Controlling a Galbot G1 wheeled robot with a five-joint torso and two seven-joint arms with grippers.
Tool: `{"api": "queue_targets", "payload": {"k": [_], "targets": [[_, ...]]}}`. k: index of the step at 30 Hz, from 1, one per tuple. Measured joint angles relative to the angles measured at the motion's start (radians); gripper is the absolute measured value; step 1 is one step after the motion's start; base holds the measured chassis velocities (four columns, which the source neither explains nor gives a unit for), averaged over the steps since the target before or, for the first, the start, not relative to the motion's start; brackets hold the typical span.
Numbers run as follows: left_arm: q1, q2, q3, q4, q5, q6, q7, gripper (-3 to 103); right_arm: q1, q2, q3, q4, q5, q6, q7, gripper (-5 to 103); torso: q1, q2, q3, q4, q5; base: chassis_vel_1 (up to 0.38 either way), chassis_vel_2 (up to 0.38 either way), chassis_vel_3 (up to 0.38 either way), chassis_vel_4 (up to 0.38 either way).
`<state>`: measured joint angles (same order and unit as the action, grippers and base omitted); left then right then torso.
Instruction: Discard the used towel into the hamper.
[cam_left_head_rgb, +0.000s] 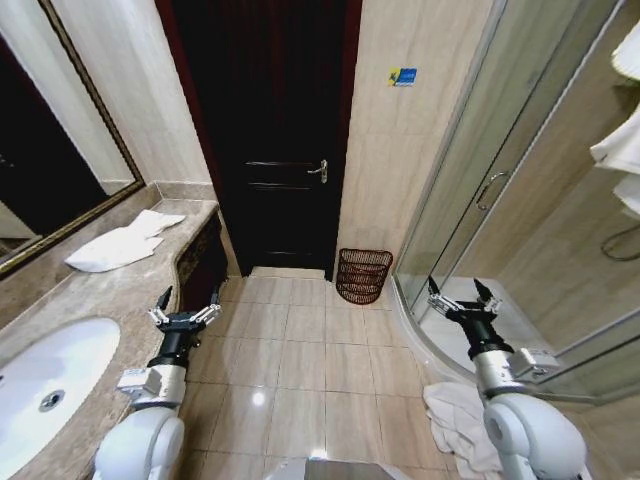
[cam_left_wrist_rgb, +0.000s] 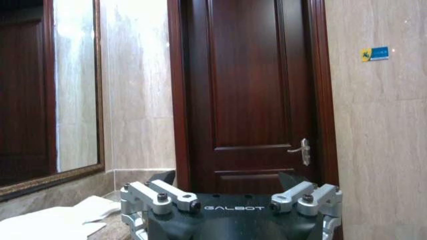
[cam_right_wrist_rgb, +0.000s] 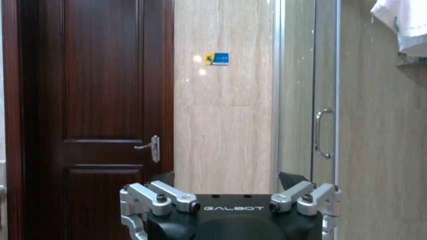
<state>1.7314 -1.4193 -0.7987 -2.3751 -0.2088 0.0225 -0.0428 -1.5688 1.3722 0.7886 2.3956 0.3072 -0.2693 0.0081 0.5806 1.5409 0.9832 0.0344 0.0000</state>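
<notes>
Bathroom with a tan tile floor (cam_left_head_rgb: 300, 360) and a dark wooden door (cam_left_head_rgb: 275, 130) at the far end. Hamper (cam_left_head_rgb: 363, 275), a small round basket of dark reddish-brown weave, on the floor against the far wall, just right of the door and beside the glass shower wall (cam_left_head_rgb: 470, 180). Crumpled white towel (cam_left_head_rgb: 455, 415) on the floor near the bottom right, at the foot of the shower curb, well apart from the hamper. Another white towel (cam_left_head_rgb: 120, 245), folded, on the stone counter (cam_left_head_rgb: 110, 290) toward its far end, beside the mirror (cam_left_head_rgb: 50, 150); white sink (cam_left_head_rgb: 50, 385) at the near end. Left gripper (cam_left_head_rgb: 186, 307) up in the air beside the counter's front edge, fingers spread wide, holding nothing. Right gripper (cam_left_head_rgb: 462, 297) up in the air in front of the shower, fingers spread wide too, also holding nothing. Both pointed toward the door, silver handle (cam_left_wrist_rgb: 303, 151) straight ahead. Small blue and yellow sticker (cam_right_wrist_rgb: 216, 59) on the wall above the hamper's spot.
</notes>
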Motion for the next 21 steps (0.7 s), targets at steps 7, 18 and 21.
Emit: {"api": "queue_targets", "payload": {"k": [7,18,21], "targets": [[0.013,-0.002,-0.010,-0.006,-0.001,-0.010,0.000,100,0.001,0.003,-0.008,-0.003,-0.001,0.002,-0.001,100,0.000,0.000,0.000,0.0001,0.0001,-0.056,0.070,0.061,-0.068],[0.015,-0.011,-0.002,-0.008,-0.001,-0.012,0.000,100,-0.011,0.003,-0.004,0.001,-0.001,0.007,-0.006,100,0.000,0.000,0.000,0.0000,0.0000,-0.078,0.076,0.075,-0.081],[0.018,-0.011,-0.006,-0.010,-0.001,-0.012,0.001,100,-0.009,0.004,-0.004,0.001,-0.001,0.007,-0.006,100,0.000,0.000,0.000,0.0000,0.0000,-0.053,0.078,0.067,-0.064]]}}
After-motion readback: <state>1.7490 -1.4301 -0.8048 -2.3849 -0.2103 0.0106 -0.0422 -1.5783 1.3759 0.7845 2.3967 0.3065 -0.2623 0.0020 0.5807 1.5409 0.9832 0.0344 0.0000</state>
